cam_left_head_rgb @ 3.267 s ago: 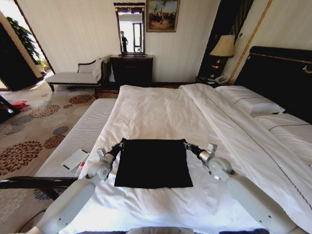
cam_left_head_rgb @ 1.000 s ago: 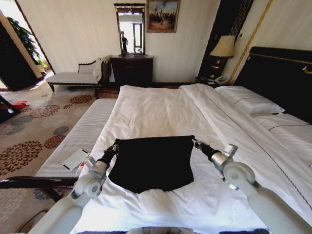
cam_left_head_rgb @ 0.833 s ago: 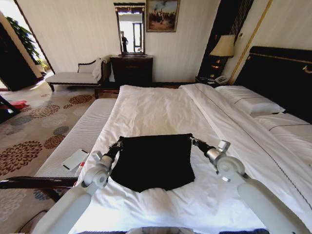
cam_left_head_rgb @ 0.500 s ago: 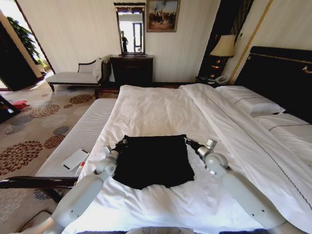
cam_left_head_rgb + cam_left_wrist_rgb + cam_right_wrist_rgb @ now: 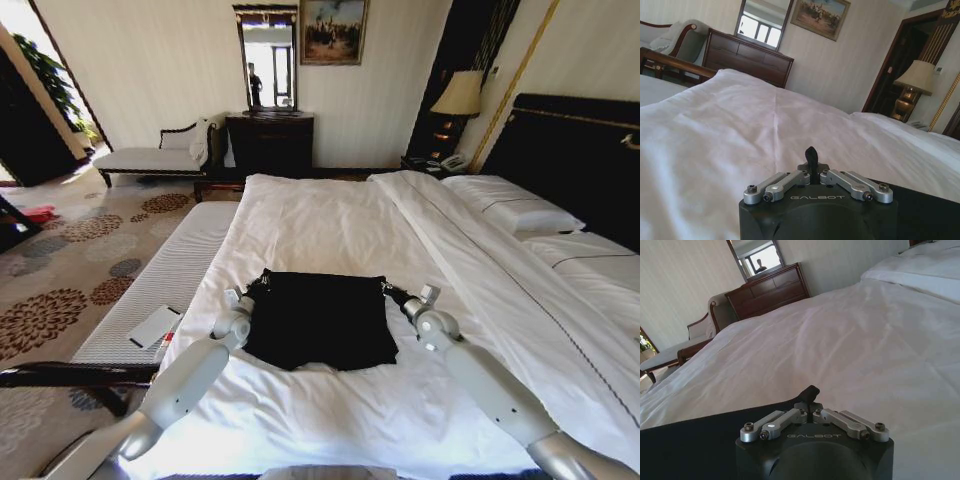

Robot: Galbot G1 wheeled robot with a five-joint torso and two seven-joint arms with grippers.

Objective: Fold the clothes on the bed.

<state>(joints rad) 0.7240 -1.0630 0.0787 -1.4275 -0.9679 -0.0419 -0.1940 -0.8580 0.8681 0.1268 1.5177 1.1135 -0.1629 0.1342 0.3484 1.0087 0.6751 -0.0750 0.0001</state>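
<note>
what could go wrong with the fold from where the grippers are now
Both grippers, left and right, look shut on the far corners of the black T-shirt. If one lets go early, the fold could land skewed. The near edge already lies uneven, so the layers may bunch rather than stack flat. The shirt rests on a loose white duvet, which might wrinkle and drag along.

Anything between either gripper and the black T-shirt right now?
Nothing visible. The left gripper and right gripper are already shut at the far corners of the black T-shirt, which lies on the bed with only white bedding around it.
</note>
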